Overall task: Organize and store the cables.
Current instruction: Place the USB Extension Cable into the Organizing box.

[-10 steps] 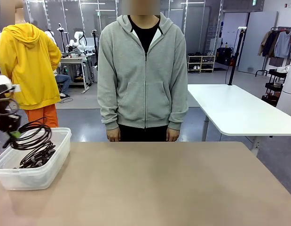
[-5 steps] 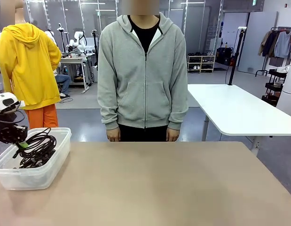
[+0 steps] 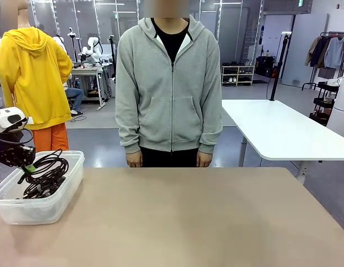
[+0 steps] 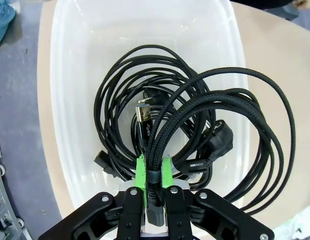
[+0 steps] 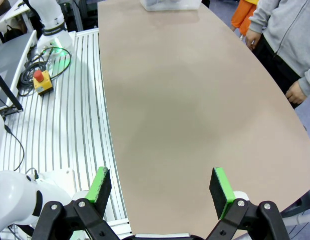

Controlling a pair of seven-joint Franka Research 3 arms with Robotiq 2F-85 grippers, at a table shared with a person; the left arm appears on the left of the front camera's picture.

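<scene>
- Cables first: from my left wrist camera, a braided black coil (image 4: 230,130) hangs from my left gripper (image 4: 153,172); its bunched strands run straight up the picture out of the green pads (image 4: 140,172), then its loops fan toward the right and sag over the bin's rim; a metal plug tip (image 4: 142,113) points up the picture, away from the fingers
- Under it I see more thin black cables (image 4: 127,107) lying as a flat round coil on the floor of the clear plastic bin (image 4: 69,90); a chunky black plug (image 4: 221,140) sits at that coil's right side
- In the front view the bin (image 3: 49,203) stands at the table's left end, close to the far-left edge; the held coil (image 3: 46,167) droops into it, upper loops above the rim
- Room to move: the brown table (image 3: 205,217) is bare from the bin all the way right; a person in a grey hoodie (image 3: 169,83) stands at the far edge, arms down, hands off the table
- Left jaws: pressed together, pinching the braided bundle between the pads; nothing else touches the fingers
- Right gripper (image 5: 162,187): jaws spread wide, holding nothing; I see it above the table's end, with a grooved metal base (image 5: 64,120) alongside the table's long edge
</scene>
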